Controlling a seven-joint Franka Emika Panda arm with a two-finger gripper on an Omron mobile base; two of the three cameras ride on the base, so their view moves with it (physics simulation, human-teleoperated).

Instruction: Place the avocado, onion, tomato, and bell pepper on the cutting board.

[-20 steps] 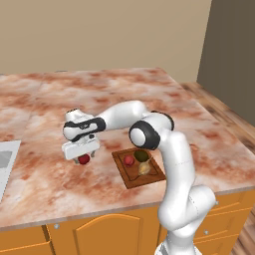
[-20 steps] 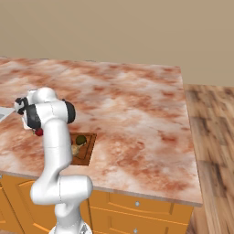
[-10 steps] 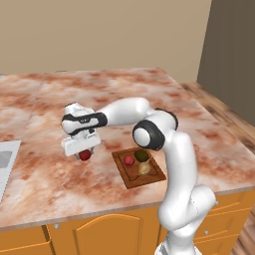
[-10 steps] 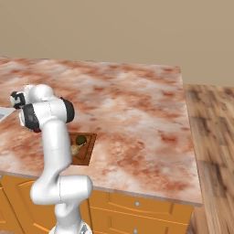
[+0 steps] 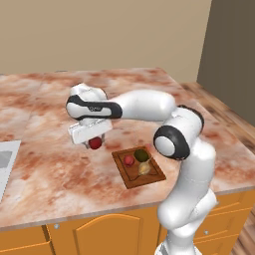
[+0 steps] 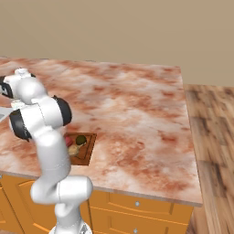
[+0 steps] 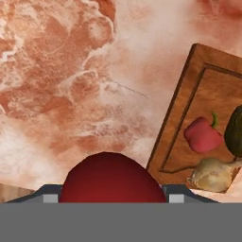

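Note:
My gripper (image 5: 92, 139) is shut on the tomato (image 5: 95, 143), a dark red ball held above the counter just left of the cutting board (image 5: 136, 182). In the hand view the tomato (image 7: 112, 179) bulges at the bottom between the fingers, with the dark-brown cutting board (image 7: 189, 101) off to the right. On the board lie the red bell pepper (image 5: 129, 160) (image 7: 202, 135), the dark olive avocado (image 5: 142, 155) (image 7: 235, 132) and the tan onion (image 5: 144, 169) (image 7: 212, 174). From the right base view, the board (image 6: 87, 153) shows beside the arm with these three on it.
The marbled counter (image 5: 55, 169) stretches wide around the board. A pale sink edge (image 5: 6, 159) sits at the far left. The counter's front edge runs just below the board, above orange cabinets (image 5: 99, 234).
The gripper has risen off the counter with the tomato in it and moved a little to the right, toward the cutting board.

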